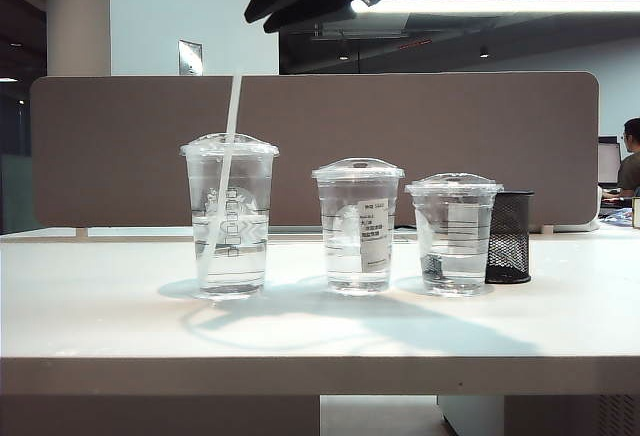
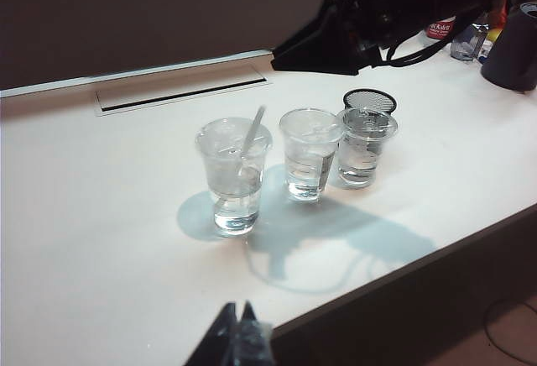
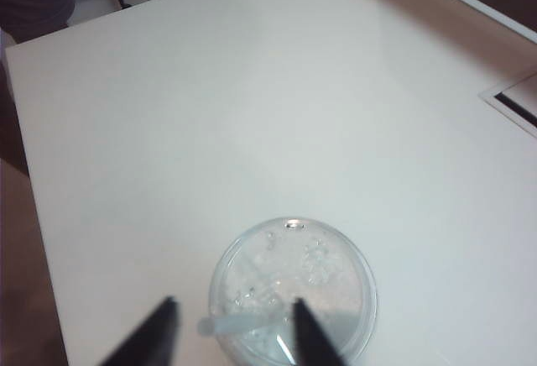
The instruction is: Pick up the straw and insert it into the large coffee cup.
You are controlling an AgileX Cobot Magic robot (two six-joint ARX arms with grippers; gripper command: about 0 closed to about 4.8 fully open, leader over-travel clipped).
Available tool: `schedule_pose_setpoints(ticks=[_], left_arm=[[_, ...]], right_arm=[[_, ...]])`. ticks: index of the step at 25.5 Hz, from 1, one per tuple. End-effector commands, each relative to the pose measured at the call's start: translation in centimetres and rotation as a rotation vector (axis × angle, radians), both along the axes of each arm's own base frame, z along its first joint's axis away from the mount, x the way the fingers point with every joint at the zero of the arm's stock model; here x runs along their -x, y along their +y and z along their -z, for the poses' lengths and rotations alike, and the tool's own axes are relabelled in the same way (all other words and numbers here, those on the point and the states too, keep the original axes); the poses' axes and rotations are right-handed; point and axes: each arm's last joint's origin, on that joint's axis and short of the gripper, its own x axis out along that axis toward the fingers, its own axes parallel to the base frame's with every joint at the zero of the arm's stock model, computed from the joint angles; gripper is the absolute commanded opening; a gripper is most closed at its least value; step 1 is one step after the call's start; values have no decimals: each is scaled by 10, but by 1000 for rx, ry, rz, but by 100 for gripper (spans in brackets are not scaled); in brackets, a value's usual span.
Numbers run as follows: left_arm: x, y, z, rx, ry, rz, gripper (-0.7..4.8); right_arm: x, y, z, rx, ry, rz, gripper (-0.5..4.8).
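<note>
Exterior view: medium cup (image 1: 358,226), short cup (image 1: 454,233), mesh holder (image 1: 509,237) stand right of large coffee cup (image 1: 229,215).

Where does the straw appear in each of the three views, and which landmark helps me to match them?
Exterior view: the straw leans through the lid of the large coffee cup, leftmost of three cups.
Left wrist view: the straw rises from the nearest cup.
Right wrist view: its top end lies between the right gripper open jaws.
Shared landmark: the large coffee cup's domed lid.
</note>
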Motion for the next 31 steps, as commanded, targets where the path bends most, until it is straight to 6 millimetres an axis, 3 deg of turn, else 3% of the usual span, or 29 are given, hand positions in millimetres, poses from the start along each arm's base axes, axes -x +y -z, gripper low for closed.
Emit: schedule_pose_setpoints(ticks=[1, 4, 5, 7, 8, 14, 20, 26, 31], left_arm=[[0, 0, -1, 0, -9, 3, -4], [0, 0, -1, 0, -8, 3, -4], [0, 0, -1, 0, -8, 3, -4], [0, 0, -1, 0, -8, 3, -4], [0, 0, -1, 0, -8, 3, -4], [0, 0, -1, 0, -8, 3, -4], [0, 0, -1, 0, -9, 3, -4], [0, 0, -1, 0, -8, 3, -4], [0, 0, -1, 0, -9, 3, -4]], right_arm=[[-1, 2, -10, -50, -66, -7, 277], [7, -4, -27, -71, -96, -5, 268], [12, -7, -33, -77, -106, -5, 226], [23, -15, -48, -92, -130, -6, 12], [37, -25, -65, -99, -181, 3, -10], [82, -61, -117, -148, -383, 100, -10], [133, -99, -150, -203, -475, 155, -10], [169, -126, -157, -202, -595, 218, -9], [194, -145, -139, -202, -603, 234, -9]])
